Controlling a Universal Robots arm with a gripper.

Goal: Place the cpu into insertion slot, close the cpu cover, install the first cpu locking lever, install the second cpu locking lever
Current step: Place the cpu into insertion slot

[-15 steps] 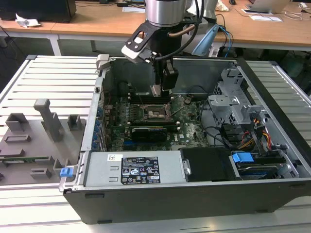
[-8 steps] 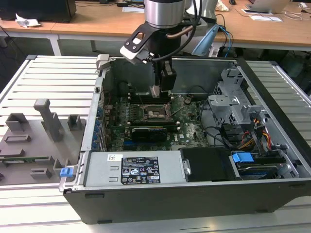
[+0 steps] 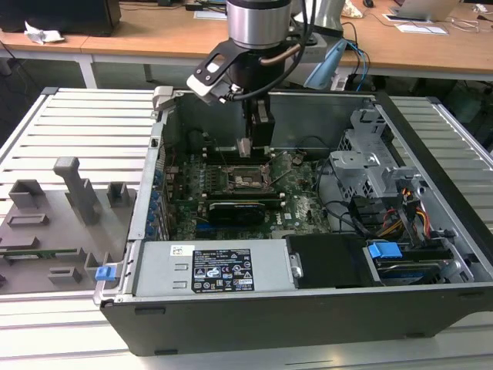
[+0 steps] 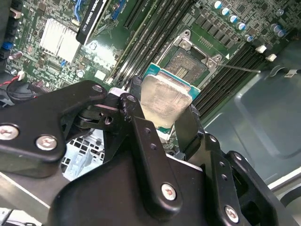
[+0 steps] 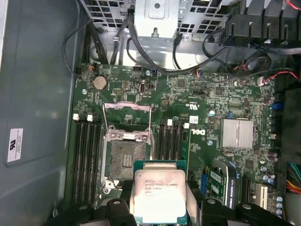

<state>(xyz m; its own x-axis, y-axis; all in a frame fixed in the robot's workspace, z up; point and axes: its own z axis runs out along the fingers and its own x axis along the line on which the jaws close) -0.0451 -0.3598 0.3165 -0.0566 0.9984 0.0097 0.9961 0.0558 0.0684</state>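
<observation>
My gripper (image 3: 253, 145) hangs inside the open computer case, shut on the cpu (image 5: 157, 195), a flat square chip with a dull silver top. Black fingers (image 4: 186, 125) clamp the cpu (image 4: 164, 101) on two opposite edges. It is held above the green motherboard, just beside the bare insertion slot (image 5: 124, 159), not touching it. In the exterior view the slot (image 3: 250, 179) lies straight below the gripper. The cpu cover (image 5: 127, 136) stands swung open at the slot's far end. A thin wire lever (image 4: 240, 68) sticks out sideways from the slot (image 4: 190, 61).
Memory slots (image 5: 87, 150) flank the socket. A long black card (image 3: 243, 208) and a finned heatsink (image 5: 237, 134) sit nearby. Cables and a metal drive cage (image 3: 370, 166) fill the exterior view's right. A power supply (image 3: 208, 270) lies in front. Grey fixtures (image 3: 46, 223) rest outside the case.
</observation>
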